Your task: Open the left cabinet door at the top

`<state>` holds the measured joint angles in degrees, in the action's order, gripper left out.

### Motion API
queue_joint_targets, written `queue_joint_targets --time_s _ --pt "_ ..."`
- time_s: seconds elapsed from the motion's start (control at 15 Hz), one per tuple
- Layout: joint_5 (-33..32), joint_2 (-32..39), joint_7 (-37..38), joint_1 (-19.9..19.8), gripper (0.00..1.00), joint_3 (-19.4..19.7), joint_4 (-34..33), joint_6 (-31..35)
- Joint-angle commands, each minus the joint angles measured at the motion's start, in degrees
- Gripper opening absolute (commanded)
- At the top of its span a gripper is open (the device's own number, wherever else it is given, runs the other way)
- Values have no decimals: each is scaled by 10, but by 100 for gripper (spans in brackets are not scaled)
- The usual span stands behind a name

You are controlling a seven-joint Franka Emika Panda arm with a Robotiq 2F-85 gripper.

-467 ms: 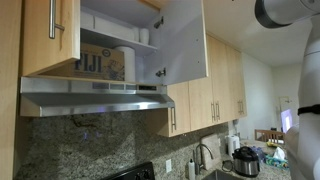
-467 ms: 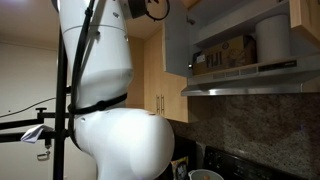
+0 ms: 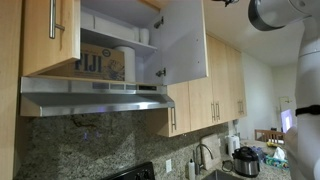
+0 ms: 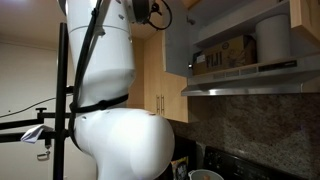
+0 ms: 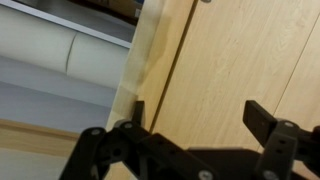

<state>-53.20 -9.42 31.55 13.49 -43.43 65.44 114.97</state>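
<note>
The left cabinet door (image 3: 45, 38) is a wide light-wood panel with a slim steel bar handle (image 3: 52, 20). It stands partly open above the range hood. The door beside it (image 3: 185, 40) stands open and shows its pale grey-white inner face; it also shows in the other exterior view (image 4: 176, 40). My arm (image 3: 282, 10) is high up to the right of the open door, far from the left door's handle. In the wrist view my gripper (image 5: 200, 120) is open and empty, its two dark fingers close in front of a light-wood panel (image 5: 230, 50).
The open cabinet holds a white paper roll (image 3: 124, 62) and a box (image 3: 92, 62) on its shelf. A steel range hood (image 3: 95, 100) runs below. Taller wood doors (image 3: 215, 85) stand to the right. My white body (image 4: 105, 90) fills one exterior view.
</note>
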Motion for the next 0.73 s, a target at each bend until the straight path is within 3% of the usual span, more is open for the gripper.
queue_joint_targets --time_s 0.0,0.67 --pt "-5 10 -1 1 100 -3 -6 -5" --pt "-6 16 0 3 100 0 -9 -5"
